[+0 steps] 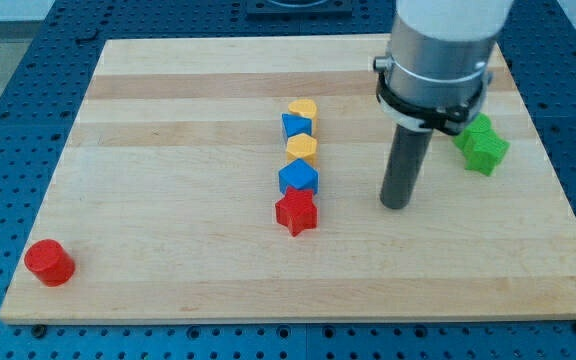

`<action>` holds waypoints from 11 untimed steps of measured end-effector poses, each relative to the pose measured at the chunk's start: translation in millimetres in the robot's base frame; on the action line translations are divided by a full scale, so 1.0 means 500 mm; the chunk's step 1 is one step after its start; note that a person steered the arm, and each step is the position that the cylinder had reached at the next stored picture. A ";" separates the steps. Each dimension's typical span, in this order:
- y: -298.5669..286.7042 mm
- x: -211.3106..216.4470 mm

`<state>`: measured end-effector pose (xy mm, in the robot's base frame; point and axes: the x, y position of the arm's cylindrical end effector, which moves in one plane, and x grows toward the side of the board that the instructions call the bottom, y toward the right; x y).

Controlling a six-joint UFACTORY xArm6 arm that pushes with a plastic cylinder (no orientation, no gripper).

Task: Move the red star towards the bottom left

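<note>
The red star (296, 212) lies near the board's middle, at the bottom end of a short column of blocks. Above it in that column are a blue block (298, 178), a yellow hexagon (302, 148), a blue block (296, 126) and a yellow heart-like block (303, 107). My tip (396, 204) touches the board to the right of the red star, about a hundred pixels away, with bare wood between them.
A red cylinder (49, 262) stands near the board's bottom left corner. Two green blocks sit at the right, a star (485, 152) and another block (476, 128) behind it, partly hidden by the arm's grey body (438, 55). The wooden board (168, 150) lies on a blue perforated table.
</note>
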<state>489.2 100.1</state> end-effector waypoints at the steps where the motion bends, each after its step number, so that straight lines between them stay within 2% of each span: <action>1: -0.047 -0.005; 3: -0.157 0.037; 5: -0.339 0.046; 8: -0.481 0.068; 9: -0.514 0.070; 11: -0.400 0.075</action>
